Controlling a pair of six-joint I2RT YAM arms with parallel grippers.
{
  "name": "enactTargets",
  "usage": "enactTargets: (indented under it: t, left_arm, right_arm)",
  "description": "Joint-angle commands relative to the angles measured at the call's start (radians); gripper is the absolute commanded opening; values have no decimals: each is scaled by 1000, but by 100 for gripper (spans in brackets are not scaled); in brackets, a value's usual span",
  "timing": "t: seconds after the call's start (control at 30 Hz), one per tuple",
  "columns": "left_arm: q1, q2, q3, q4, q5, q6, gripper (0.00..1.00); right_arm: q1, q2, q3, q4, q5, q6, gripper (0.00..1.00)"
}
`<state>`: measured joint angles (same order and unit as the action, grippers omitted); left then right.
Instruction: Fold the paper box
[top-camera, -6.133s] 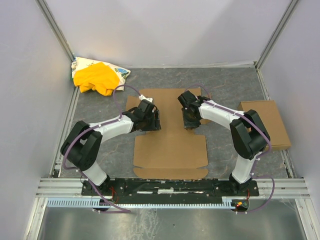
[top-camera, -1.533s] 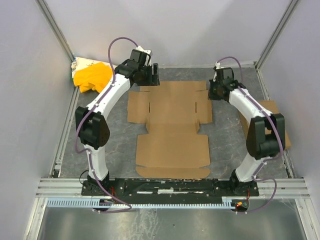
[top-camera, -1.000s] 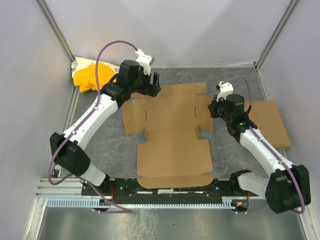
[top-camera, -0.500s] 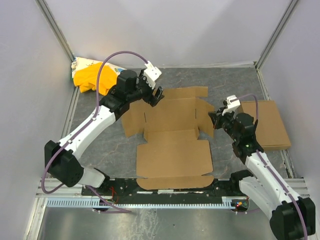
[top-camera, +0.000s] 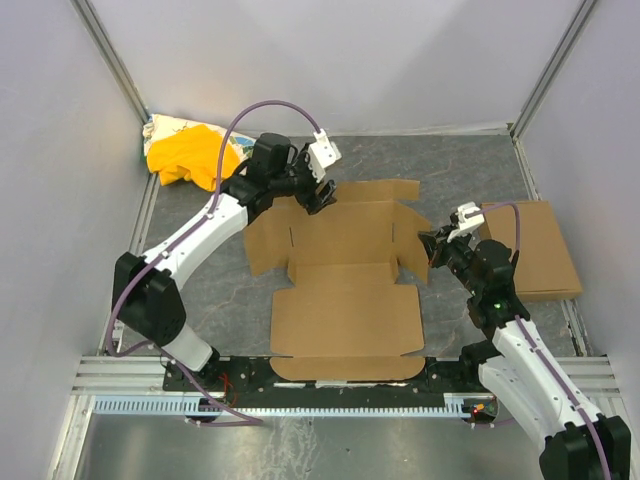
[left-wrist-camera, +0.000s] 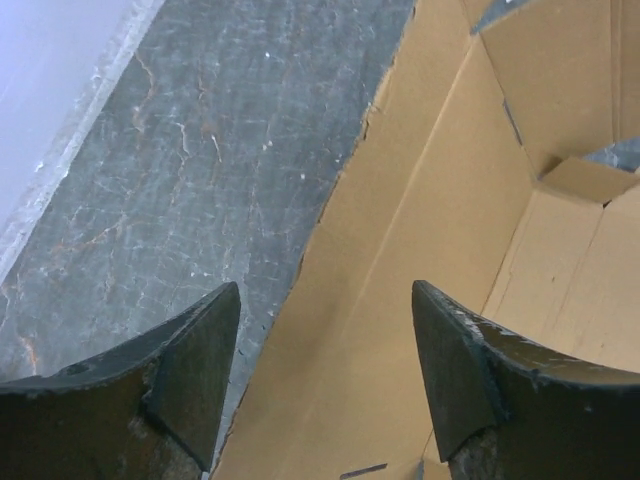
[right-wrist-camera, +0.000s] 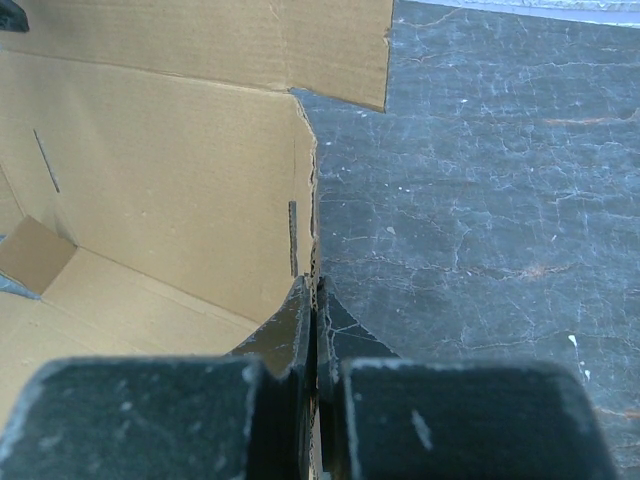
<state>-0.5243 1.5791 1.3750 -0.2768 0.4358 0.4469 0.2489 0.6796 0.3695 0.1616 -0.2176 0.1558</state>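
The paper box (top-camera: 345, 270) is a brown cardboard blank lying mostly flat in the middle of the grey mat, its far panel and right flap lifted. My left gripper (top-camera: 318, 192) is open above the far left edge of the box; in the left wrist view its fingers (left-wrist-camera: 200, 370) straddle that cardboard edge (left-wrist-camera: 400, 250) without touching it. My right gripper (top-camera: 436, 246) is shut on the right side flap of the box; in the right wrist view the pads (right-wrist-camera: 300, 325) pinch the thin cardboard edge (right-wrist-camera: 200, 170).
A smaller plain cardboard rectangle (top-camera: 535, 250) lies at the right. A yellow cloth bundle (top-camera: 192, 155) sits in the far left corner. White walls enclose the mat on three sides. The arm bases stand on the metal rail (top-camera: 340, 375) at the near edge.
My left gripper has moved up and toward the box's far edge. My right gripper has moved up and a little right, holding the right flap. The far panel has risen slightly.
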Motion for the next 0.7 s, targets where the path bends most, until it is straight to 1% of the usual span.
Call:
enactTargets:
  t: [0.0,0.13,0.27,0.4,0.43,0.53,0.63,0.67]
  left_arm:
    - [8,17,36,-19,72,87,74]
    - [9,45,30,-13,42,83,57]
    - [8,36,21,-4,44,67,35]
    - [9,3,0,3,35,65,9]
    - [8,-7,-8,5,40,65,5]
    - [2,-34,-44,21,27,58,3]
    - [-27,-55,-69,42,-48,49,3]
    - [-47,-78,-85,64,-122,33,3]
  right_arm:
    - [4,-2,5,49,-16,-3,2]
    - [5,-2,5,43,-7,-2,2]
    - [4,2,9,22,19,-4,2]
    - [5,15,12,19,32,2,2]
    - [4,17,11,24,32,7,2]
    - [5,23,5,29,33,21,2]
    - [4,30,8,20,48,35,2]
    - [4,47,33,-27,116,65,11]
